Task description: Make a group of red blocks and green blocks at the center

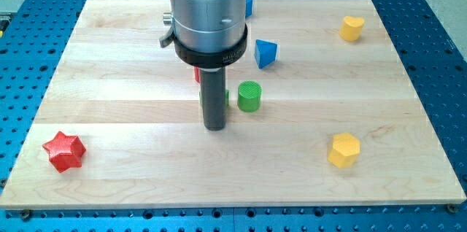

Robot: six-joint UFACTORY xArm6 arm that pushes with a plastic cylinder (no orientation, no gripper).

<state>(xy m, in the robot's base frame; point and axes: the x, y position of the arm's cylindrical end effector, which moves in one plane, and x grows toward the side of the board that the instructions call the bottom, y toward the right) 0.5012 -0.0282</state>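
Observation:
My tip (214, 126) rests on the board just below the centre. A green round block (249, 95) stands close to the rod's right side. A sliver of another green block (226, 98) shows at the rod's right edge, mostly hidden. A sliver of a red block (197, 74) shows at the rod's left edge under the arm's body, mostly hidden. A red star block (64, 151) lies far off at the view's bottom left.
A blue block (265, 52) sits above and right of the green round block. Another blue block (249, 6) peeks from behind the arm at the top. A yellow block (352, 28) lies top right, another yellow block (344, 149) bottom right. The wooden board (146, 188) sits on a blue perforated table.

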